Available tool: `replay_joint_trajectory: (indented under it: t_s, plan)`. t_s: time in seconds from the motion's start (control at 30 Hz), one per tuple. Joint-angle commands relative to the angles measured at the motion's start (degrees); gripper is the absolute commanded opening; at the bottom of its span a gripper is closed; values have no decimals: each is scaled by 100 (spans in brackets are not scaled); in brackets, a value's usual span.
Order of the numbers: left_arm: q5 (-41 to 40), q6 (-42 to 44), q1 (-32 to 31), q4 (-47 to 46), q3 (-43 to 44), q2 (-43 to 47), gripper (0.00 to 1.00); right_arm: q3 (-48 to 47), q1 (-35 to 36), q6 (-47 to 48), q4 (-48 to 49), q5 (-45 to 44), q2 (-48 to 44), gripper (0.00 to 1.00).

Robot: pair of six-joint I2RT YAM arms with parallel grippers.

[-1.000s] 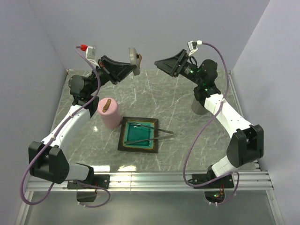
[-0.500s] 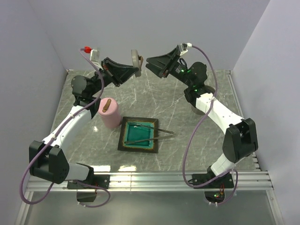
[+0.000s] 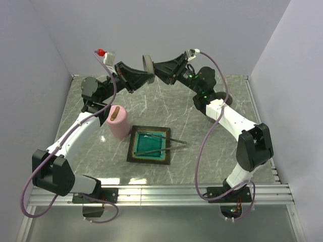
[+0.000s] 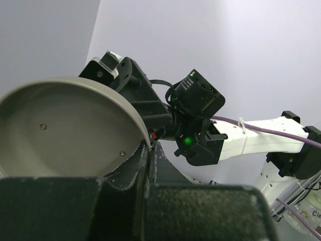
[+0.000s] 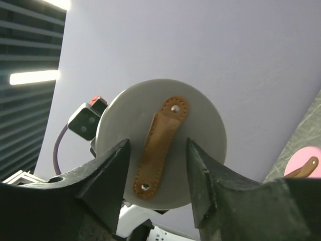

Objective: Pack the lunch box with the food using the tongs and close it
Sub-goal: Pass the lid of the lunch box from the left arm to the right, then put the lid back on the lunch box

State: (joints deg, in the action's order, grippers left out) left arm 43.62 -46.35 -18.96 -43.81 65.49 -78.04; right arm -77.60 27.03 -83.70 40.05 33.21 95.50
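My left gripper (image 3: pixel 145 73) (image 4: pixel 150 148) is raised high at the back, shut on the rim of a round pale lid (image 3: pixel 148 61) (image 4: pixel 65 130). The lid's brown strap handle (image 5: pixel 163 130) faces my right gripper (image 3: pixel 158 68) (image 5: pixel 157 145). That gripper stands open with one finger on each side of the strap and a gap on both sides. The pink lunch box (image 3: pixel 118 128) stands upright on the table with a pink top and brown strap (image 5: pixel 303 168). The silver tongs (image 3: pixel 166 138) lie across the plate. No food shows.
A square teal plate with a dark rim (image 3: pixel 132 151) lies just right of the lunch box, mid-table. Grey walls close the table at the back and both sides. Both arms meet in the air above the table's far edge.
My right gripper has swung left up to the lid and its jaws have narrowed around the strap. The left arm has carried the lid slightly right.
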Motion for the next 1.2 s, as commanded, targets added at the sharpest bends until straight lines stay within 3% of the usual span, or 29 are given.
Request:
replay_joint_trajectory:
  t_s: [0.0,0.2,0.3,0.47,0.53,0.6,0.7,0.73,0.8,0.83,0.87,0.97,1.03,1.07,1.17]
  plan:
    - [112,13,-55,-329,139,52,1,-71,57,-225,336,-104,-32,54]
    - [296,-6,-178,-514,51,17,1,-9,83,-392,696,-122,-23,50]
    - [358,38,-222,-461,25,34,1,-79,92,-349,644,-78,-32,38]
    - [393,99,-266,-348,-46,52,1,-106,101,-340,460,-69,-32,8]
    - [376,152,-266,-260,-63,96,1,-88,101,-305,425,-43,-58,0]
    - [367,214,-257,-58,-19,131,1,-62,57,-200,372,1,-120,0]
    - [218,231,-187,364,34,201,21,-1,-109,-59,328,36,-234,0]
    - [200,231,-161,547,77,228,35,8,-171,-6,241,62,-260,0]
    - [191,205,-30,715,130,254,48,8,-398,213,126,133,-366,0]
    - [191,214,15,794,174,272,59,0,-504,310,-57,176,-409,0]
    - [174,249,41,987,200,307,63,-61,-584,580,-216,212,-479,0]
    - [156,547,147,1792,446,377,76,-202,-996,1335,-962,414,-655,0]
    - [95,977,191,2243,674,421,95,-334,-1304,1872,-1910,572,-726,0]
    - [51,1344,200,2559,771,439,99,-482,-1401,2484,-2253,598,-796,0]
    - [-212,1838,235,3772,1201,395,99,-903,-1779,3845,-3764,713,-858,0]
